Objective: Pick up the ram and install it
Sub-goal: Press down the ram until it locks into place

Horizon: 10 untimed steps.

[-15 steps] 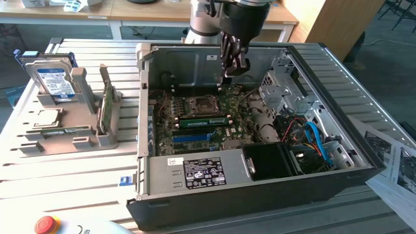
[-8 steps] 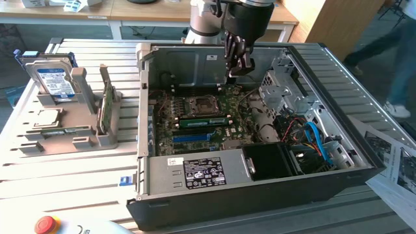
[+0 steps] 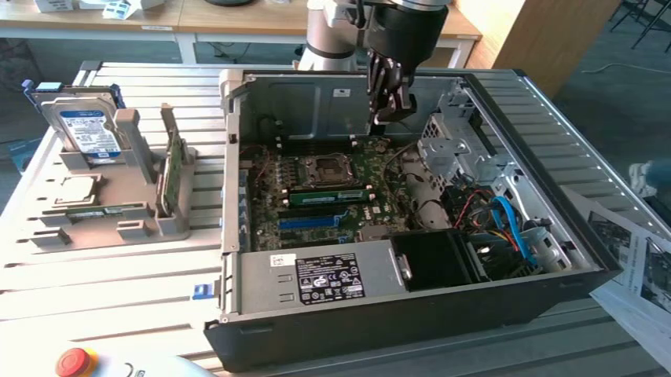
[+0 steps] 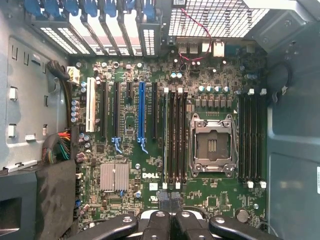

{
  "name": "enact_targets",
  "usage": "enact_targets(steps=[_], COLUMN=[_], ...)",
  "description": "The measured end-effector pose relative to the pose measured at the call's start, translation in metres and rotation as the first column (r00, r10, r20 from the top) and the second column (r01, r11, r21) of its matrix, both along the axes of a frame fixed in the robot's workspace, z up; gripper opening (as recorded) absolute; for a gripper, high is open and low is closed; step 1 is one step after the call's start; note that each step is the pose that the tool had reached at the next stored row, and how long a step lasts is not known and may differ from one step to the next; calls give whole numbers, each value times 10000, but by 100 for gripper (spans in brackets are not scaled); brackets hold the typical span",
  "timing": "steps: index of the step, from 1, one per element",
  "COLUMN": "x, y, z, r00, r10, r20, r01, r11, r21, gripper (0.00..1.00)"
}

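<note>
One arm hung over an open computer case (image 3: pixel 419 322) that lay on a slatted table (image 3: pixel 105 275). Its gripper (image 3: pixel 392 110) hovered above the motherboard (image 3: pixel 314 224), near the back wall of the case, touching nothing. In the wrist view the two black fingers (image 4: pixel 161 222) were pressed together with nothing between them.

The ram (image 3: pixel 330 195), a long green stick, stood in a slot on the motherboard just beside the processor socket (image 3: pixel 325 166), on the side toward the power supply (image 3: pixel 320 276). It was well apart from the gripper.

The wrist view looked straight down on the board. It showed a long blue slot (image 4: pixel 141 112) among black ones, and the open socket between two banks of memory slots.

On the exterior view's left, a gray holder (image 3: pixel 126 216) sat on the table beside the case. It carried a hard drive (image 3: pixel 84 129) upright at its far end and a square processor chip (image 3: pixel 74 188) lying flat. A thin greenish board (image 3: pixel 171 169) also stood on edge in it, but what that board was could not be told. A red button (image 3: pixel 75 361) showed at the table's near edge.
</note>
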<state>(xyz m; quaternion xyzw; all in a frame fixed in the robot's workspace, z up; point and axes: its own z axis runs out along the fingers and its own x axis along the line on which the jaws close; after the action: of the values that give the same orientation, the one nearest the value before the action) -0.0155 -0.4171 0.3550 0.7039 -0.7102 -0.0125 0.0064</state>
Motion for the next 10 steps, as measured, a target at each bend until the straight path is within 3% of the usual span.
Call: enact_targets(steps=[10], x=[0], y=[0], z=[-18], r00=[10000], r10=[1], r20=[0], r01=[-1], r11=[10000], r21=[0], gripper=[11])
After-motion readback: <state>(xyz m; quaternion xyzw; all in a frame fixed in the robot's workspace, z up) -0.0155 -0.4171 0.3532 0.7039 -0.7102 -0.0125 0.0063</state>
